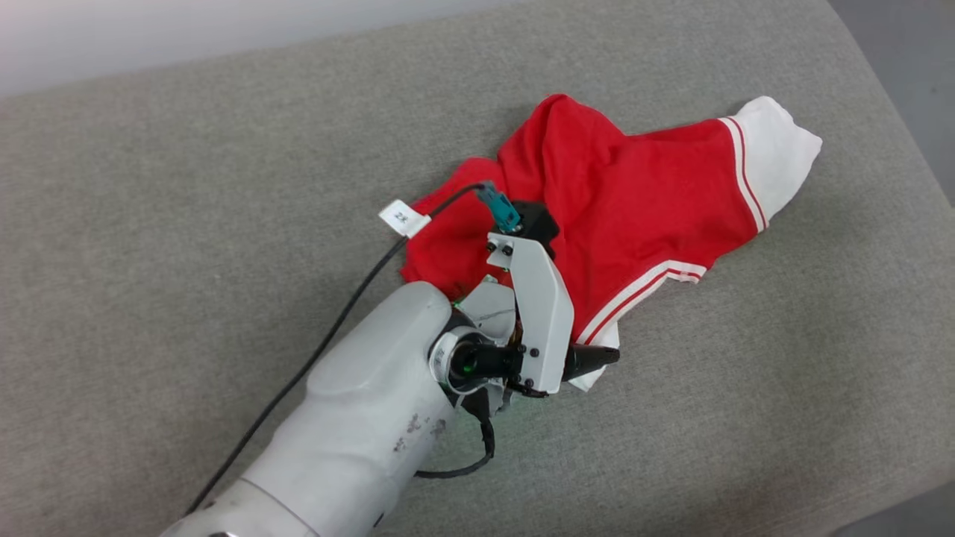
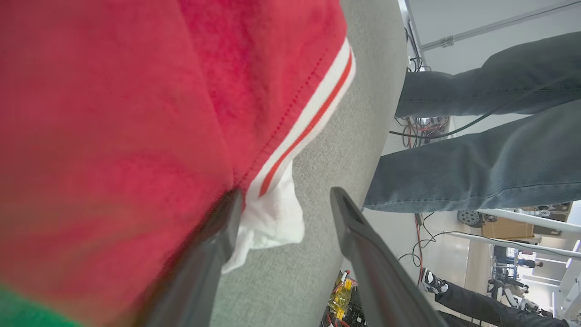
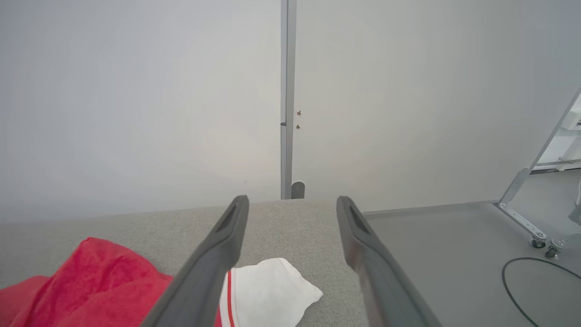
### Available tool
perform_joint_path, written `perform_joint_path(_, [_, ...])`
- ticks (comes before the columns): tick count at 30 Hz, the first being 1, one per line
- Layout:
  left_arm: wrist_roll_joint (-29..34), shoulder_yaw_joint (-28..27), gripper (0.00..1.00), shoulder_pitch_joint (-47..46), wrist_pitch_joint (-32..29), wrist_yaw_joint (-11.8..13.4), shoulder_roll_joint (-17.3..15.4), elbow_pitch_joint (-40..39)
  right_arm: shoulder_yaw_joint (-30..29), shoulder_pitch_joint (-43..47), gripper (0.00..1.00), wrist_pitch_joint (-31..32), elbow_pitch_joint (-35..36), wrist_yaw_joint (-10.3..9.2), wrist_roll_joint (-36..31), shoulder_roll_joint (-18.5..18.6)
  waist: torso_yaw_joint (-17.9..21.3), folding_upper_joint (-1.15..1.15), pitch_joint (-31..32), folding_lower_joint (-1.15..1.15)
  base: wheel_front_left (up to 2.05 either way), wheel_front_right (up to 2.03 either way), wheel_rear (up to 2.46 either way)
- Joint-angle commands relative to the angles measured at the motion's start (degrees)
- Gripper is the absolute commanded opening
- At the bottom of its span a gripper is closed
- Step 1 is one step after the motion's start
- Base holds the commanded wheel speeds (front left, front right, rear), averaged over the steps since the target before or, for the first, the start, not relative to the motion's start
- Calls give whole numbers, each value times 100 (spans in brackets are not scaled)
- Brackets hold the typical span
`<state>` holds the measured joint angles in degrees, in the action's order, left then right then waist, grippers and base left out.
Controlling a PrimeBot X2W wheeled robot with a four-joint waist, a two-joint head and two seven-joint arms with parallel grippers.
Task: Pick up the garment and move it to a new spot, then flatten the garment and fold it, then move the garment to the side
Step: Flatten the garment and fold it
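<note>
On the right half of a wide grey woven upholstered cushion (image 1: pixel 186 224) lies the bright red soft shirt (image 1: pixel 634 194), crumpled into a loose heap. One white sleeve end, bordered by thin red-and-white stripes, points to the far right. The other sleeve end sits at the near edge of the heap.

From the near left a pale forearm reaches in over the cushion, with a black cable (image 1: pixel 336 321) running along it and a small white paper tag (image 1: pixel 403 218) fixed to that cable. This arm carries the left gripper (image 2: pixel 286 195), low over the near sleeve end. Its two long dark fingers (image 2: pixel 204 263) stand wide apart and clamp nothing. One finger lies against the red cloth where it meets the striped border, and the white cuff sits partly in the gap between them. Beyond the cushion's edge, the left wrist view shows a person's legs in blue-grey jeans (image 2: pixel 476 159).

The right gripper (image 3: pixel 292 200) hangs above the cushion near the far sleeve end, facing a plain white wall (image 3: pixel 136 91). Its fingers (image 3: pixel 209 268) are also spread wide and hold nothing.
</note>
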<state>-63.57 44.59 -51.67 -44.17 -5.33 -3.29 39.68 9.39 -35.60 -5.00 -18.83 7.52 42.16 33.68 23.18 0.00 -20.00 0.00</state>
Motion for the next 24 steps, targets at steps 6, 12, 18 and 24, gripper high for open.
perform_joint_path(6, [150, 299, 12, -100, 281, -166, 7, 439, -98, 103, 100, 50, 206, -6, -155, -98, 34, 0, -83, 0, 0, 0, 0])
perform_joint_path(12, [196, 436, 0, -290, 642, -203, -85, 614, -264, 200, 100, 184, 456, -6, -280, -91, -193, 0, -29, 0, 0, 0, 0])
perform_joint_path(18, [-73, 498, 0, -406, 716, -210, -374, 347, -486, 330, 100, 370, 591, -6, -372, -47, -491, 0, 167, 0, 0, 0, 0])
perform_joint_path(24, [-287, 653, 0, -449, 672, -213, -581, 173, -650, 427, 100, 549, 753, -6, -444, -47, -658, 0, 283, 0, 0, 0, 0])
